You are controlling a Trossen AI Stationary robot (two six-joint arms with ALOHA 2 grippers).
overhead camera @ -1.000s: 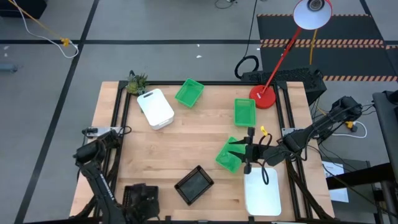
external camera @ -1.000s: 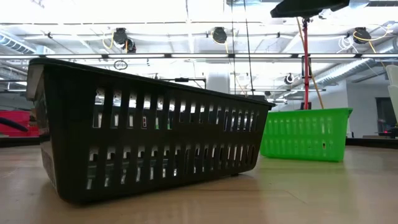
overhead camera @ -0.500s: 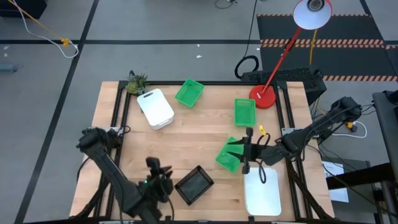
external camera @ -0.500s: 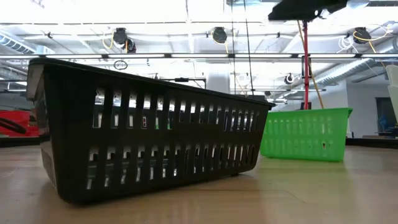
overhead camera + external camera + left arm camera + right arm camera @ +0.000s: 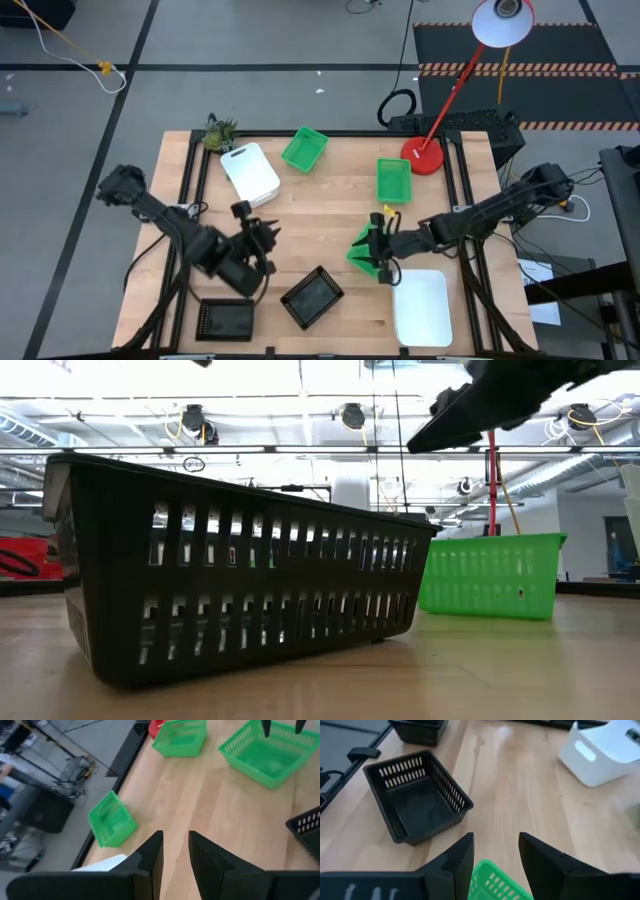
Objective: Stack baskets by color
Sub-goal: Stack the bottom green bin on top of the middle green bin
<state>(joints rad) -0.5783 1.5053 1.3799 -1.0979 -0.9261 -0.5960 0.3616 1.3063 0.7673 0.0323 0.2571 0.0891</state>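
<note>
The wooden table (image 5: 300, 220) is filling the centre of the high view, with the baskets lying scattered on it rather than sorted, so by my judgement the stacking is still at an early stage. The largest items are the white baskets: one (image 5: 421, 306) is sitting at the lower right of the frame, another (image 5: 250, 173) is standing upright at the upper left, which would explain why it is showing its inside. A black basket (image 5: 312, 296) is standing upright and empty at lower centre, turned at an angle; a second black basket (image 5: 226, 319) is resting at the lower left edge. Three green baskets are showing: one (image 5: 304, 148) at upper centre, one (image 5: 393, 180) right of it near the red lamp base (image 5: 423, 157), both empty, and one (image 5: 364, 250) at centre right, tilted. The right gripper (image 5: 381, 252) is hovering directly over that tilted green basket with its fingers spread apart and grasping nothing, apparently lining up on the rim. The left gripper (image 5: 262, 235) is hanging over bare wood left of centre, well apart from any basket; in its wrist view the fingers (image 5: 152, 855) are standing narrowly parted with nothing between them. No container is holding any contents.
</note>
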